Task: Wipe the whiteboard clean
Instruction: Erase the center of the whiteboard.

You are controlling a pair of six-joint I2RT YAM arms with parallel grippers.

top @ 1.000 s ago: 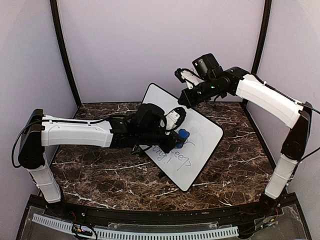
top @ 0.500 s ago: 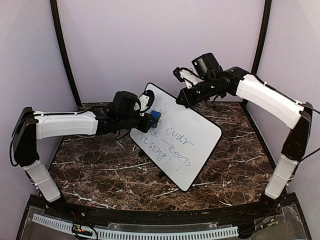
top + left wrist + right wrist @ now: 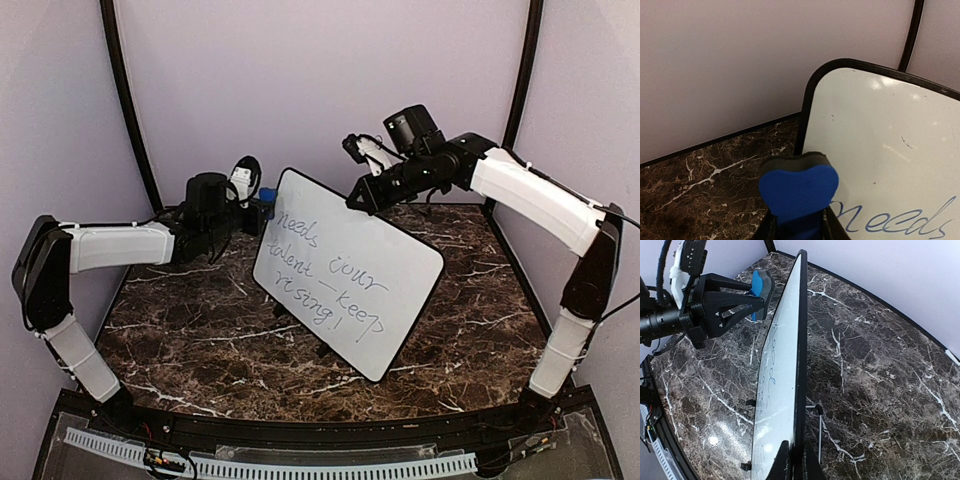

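The whiteboard stands tilted on a wire stand in the middle of the marble table, with blue handwriting on its face. It also shows in the left wrist view and edge-on in the right wrist view. My right gripper is shut on the whiteboard's top edge. My left gripper is shut on a blue eraser with a dark pad. The eraser sits at the board's upper left corner, beside the word "needs"; it also shows in the right wrist view.
The dark marble table lies all around the board. Purple walls and black corner posts close in the back and sides. The board's wire stand rests behind it.
My left gripper has moved left and back with the eraser, from the middle of the board to its upper left corner. More of the writing now shows. The right arm has held still.
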